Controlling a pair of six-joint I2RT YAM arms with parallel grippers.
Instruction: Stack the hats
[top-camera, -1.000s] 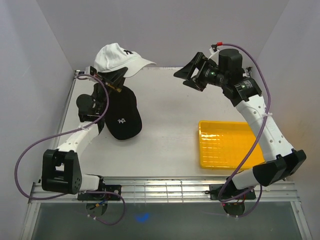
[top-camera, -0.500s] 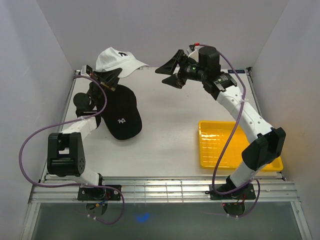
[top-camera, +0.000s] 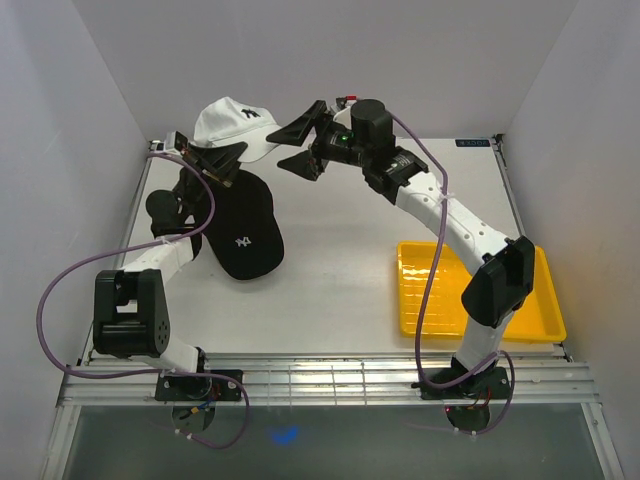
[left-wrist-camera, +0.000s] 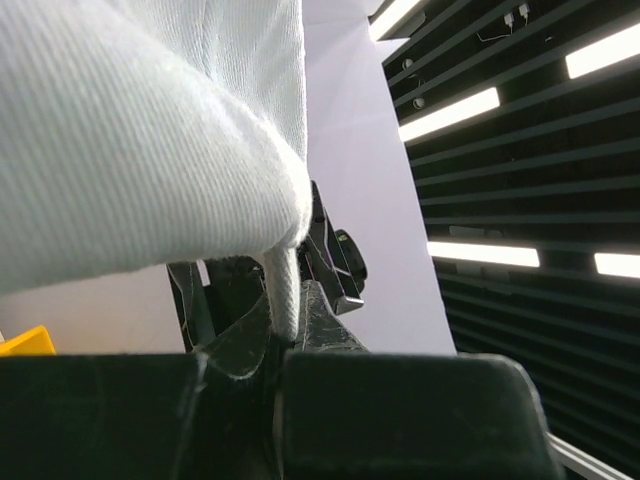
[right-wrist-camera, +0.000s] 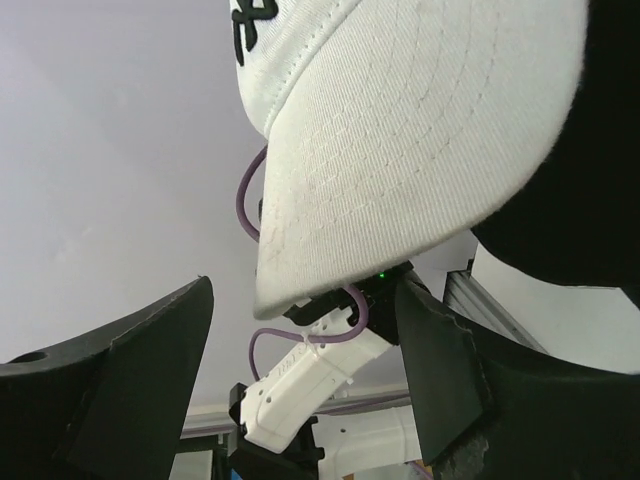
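A white hat (top-camera: 235, 122) with a dark logo hangs in the air at the back left. My left gripper (top-camera: 215, 160) is shut on its rear edge; in the left wrist view a strip of white fabric (left-wrist-camera: 282, 295) is pinched between the jaws of the left gripper (left-wrist-camera: 285, 335). Under it a black hat (top-camera: 246, 226) with a white logo lies on the table. My right gripper (top-camera: 292, 147) stands open just right of the white brim. In the right wrist view the brim (right-wrist-camera: 400, 140) hangs above the gap of the right gripper (right-wrist-camera: 300, 350), touching neither finger.
A yellow tray (top-camera: 470, 292) sits on the table at the right, near the right arm's base. White walls close in the back and both sides. The left arm's white link (right-wrist-camera: 310, 390) shows beyond the right fingers.
My right arm has swung left across the back of the table until its open jaws are at the white hat's brim. The left gripper still holds the hat, shifted slightly left.
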